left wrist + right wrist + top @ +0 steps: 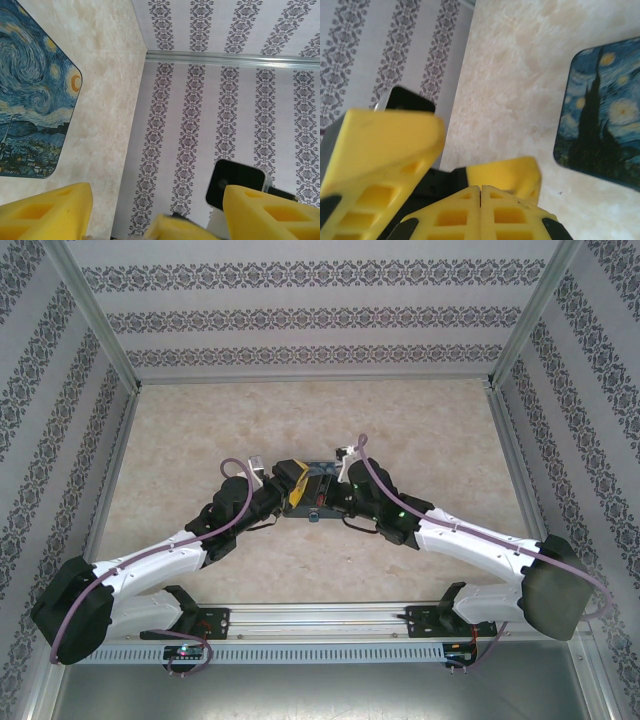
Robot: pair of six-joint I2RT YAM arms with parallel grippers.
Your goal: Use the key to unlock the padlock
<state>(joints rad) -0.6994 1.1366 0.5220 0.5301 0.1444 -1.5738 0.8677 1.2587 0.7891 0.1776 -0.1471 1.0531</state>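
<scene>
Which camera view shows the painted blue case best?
The left wrist view: the case is large and sharp, though the picture's edge cuts it. The right wrist view shows a smaller part of it; the top view shows it small and partly covered.

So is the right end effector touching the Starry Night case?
Apart. The right wrist view shows bare table between the shut right end effector and the Starry Night case.

1. table: beige marbled sheet, smooth, low sheen;
2. case: printed painting on the face, smooth, slight gloss;
3. gripper fingers: yellow plastic, matt, hollow-cored;
4. frame rails: bare brushed metal;
5. walls: patterned covering, matt.
</scene>
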